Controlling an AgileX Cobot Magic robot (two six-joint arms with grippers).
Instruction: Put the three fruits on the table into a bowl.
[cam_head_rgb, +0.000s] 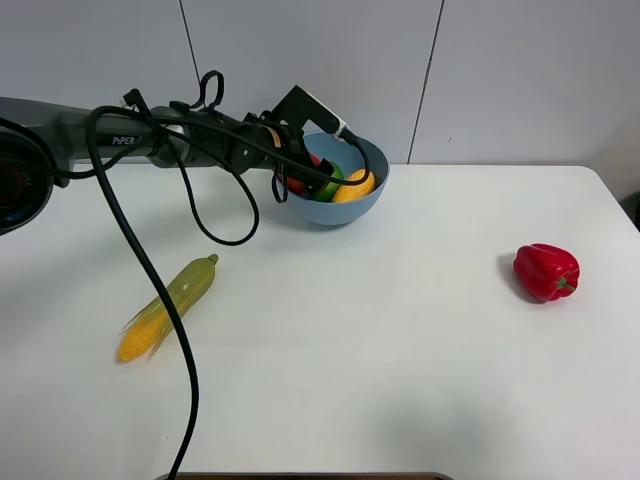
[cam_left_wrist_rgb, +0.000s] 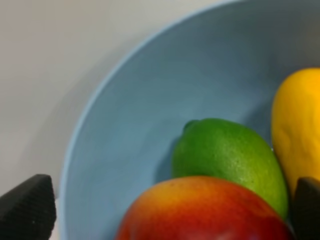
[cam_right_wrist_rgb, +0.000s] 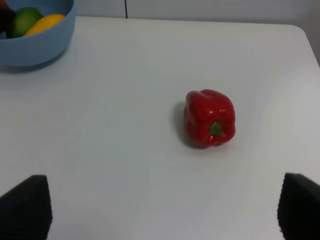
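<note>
White table w/ bowl holding lime, mango, apple; left hand gaping wide, gripping nothing, risking snagging bowl rim when retracting.

Apple, lime & mango in bowl at table rear; corn front-left, pepper right.
</note>
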